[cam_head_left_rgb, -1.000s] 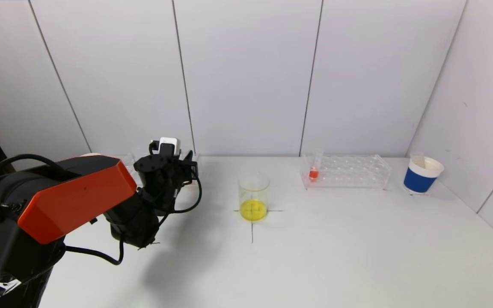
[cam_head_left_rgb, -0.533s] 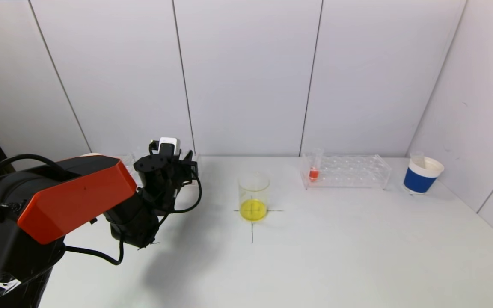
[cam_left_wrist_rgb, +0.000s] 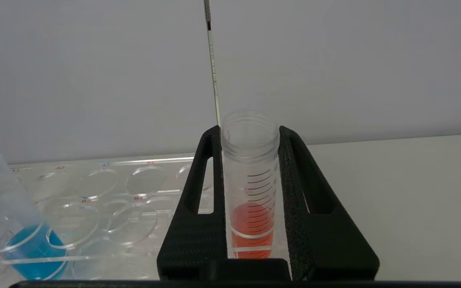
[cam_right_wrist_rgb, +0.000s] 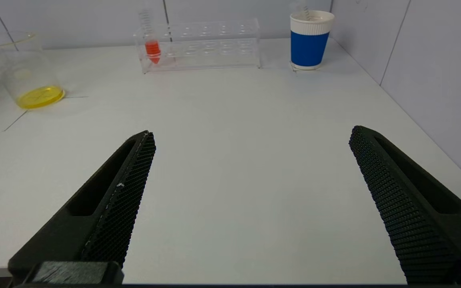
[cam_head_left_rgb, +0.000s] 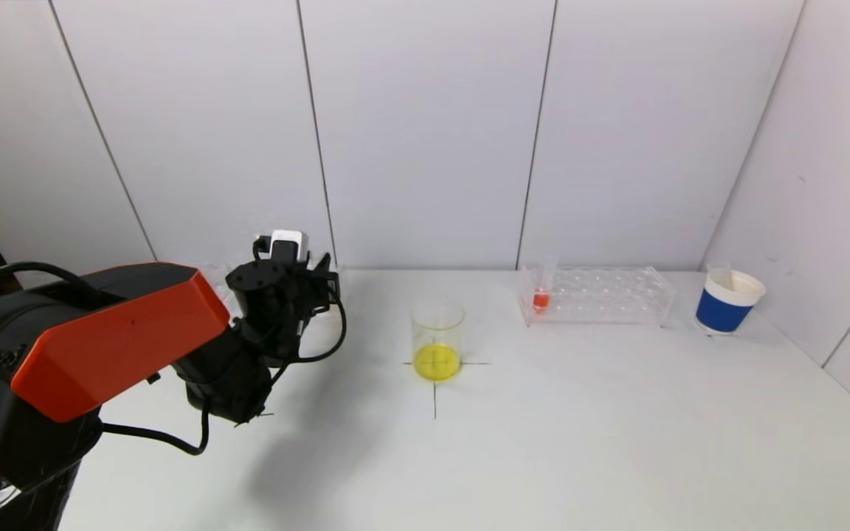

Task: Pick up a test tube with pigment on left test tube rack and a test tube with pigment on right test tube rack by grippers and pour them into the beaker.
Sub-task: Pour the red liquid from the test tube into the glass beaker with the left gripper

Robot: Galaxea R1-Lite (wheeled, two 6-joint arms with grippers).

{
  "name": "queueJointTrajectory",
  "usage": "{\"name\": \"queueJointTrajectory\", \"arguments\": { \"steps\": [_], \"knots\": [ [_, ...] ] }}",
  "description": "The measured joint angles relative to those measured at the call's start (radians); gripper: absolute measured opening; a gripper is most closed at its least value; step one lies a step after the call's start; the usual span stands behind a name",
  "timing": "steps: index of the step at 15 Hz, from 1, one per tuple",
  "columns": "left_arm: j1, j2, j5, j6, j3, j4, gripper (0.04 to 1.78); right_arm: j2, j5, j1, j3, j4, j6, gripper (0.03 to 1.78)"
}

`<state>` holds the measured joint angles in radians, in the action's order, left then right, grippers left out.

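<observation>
A white tabletop (cam_head_left_rgb: 543, 442) with lab glassware, seen from the robot's head and from both wrists.

The left gripper (cam_left_wrist_rgb: 250, 192) is clamped on an open test tube with red pigment (cam_left_wrist_rgb: 251, 188) at the left test tube rack (cam_left_wrist_rgb: 106, 192), at the far left of the table. The tube stands upright between the two black fingers (cam_left_wrist_rgb: 198, 208), its threaded mouth just above their tips and its long axis vertical. Whether its base has left the rack hole cannot be told. A second tube with blue pigment (cam_left_wrist_rgb: 26, 244) sits in the same rack, just beside the gripper.

The glass beaker (cam_head_left_rgb: 437, 339) stands at mid-table on a drawn cross mark, with yellow liquid in its bottom. It lies to the robot's right of the held tube, well apart from it, so the left arm is the nearer one. The judgement is that the tube must rise straight up along its own axis, then travel right to the beaker's rim before tipping.

The right gripper (cam_right_wrist_rgb: 250, 168) hangs well above bare table near the front edge, jaws spread wide and holding nothing. Far ahead of it, the right test tube rack (cam_right_wrist_rgb: 202, 44) holds one upright red-pigment tube (cam_right_wrist_rgb: 151, 44) at its left end. A blue and white paper cup (cam_right_wrist_rgb: 309, 40) stands near the right wall.
</observation>
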<state>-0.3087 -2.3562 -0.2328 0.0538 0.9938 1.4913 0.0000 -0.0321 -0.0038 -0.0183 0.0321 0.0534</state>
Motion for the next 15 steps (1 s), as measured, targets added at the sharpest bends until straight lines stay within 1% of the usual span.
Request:
{"name": "queueJointTrajectory", "arguments": {
  "steps": [6, 8, 12, 15],
  "knots": [
    [-0.001, 0.103, 0.007, 0.049, 0.007, -0.060, 0.42, 0.000, 0.000, 0.000, 0.000, 0.000, 0.000, 1.76],
    [0.000, 0.150, 0.008, 0.050, 0.007, -0.099, 0.42, 0.000, 0.000, 0.000, 0.000, 0.000, 0.000, 1.76],
    [-0.001, 0.240, 0.010, 0.050, 0.040, -0.199, 0.42, 0.000, 0.000, 0.000, 0.000, 0.000, 0.000, 1.76],
    [-0.006, 0.298, 0.012, 0.050, 0.087, -0.298, 0.42, 0.000, 0.000, 0.000, -0.001, 0.000, 0.000, 1.76]
  ]
}}
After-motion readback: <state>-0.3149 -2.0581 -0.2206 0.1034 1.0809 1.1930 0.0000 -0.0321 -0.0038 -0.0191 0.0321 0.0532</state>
